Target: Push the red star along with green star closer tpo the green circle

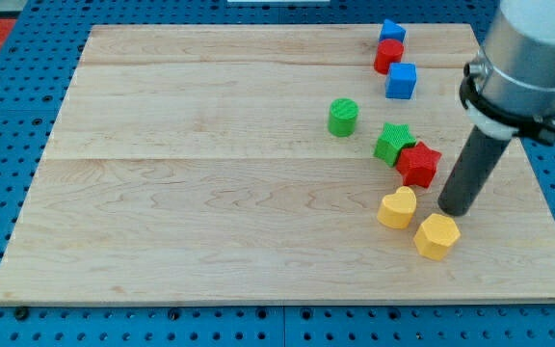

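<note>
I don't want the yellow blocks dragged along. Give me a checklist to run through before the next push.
1. My tip lies to the view's right of the red star: ok.
2. Red star touches the green star, so both can move together: ok.
3. Board between the green star and the green circle is free of blocks: ok.
4. Tip already touching the red star: no.
5. Yellow heart and yellow hexagon sit close beside and below the tip: not ok.
</note>
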Controlling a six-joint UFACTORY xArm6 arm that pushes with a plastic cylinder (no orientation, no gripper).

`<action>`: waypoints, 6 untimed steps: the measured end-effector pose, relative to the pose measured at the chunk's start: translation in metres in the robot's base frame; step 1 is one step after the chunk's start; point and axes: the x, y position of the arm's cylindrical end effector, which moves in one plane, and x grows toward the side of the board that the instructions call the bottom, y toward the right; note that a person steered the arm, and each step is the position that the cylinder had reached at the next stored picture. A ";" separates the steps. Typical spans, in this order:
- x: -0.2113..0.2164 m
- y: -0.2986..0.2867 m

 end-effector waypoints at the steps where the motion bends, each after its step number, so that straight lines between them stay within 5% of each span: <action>1: 0.000 -0.031; 6: -0.076 -0.039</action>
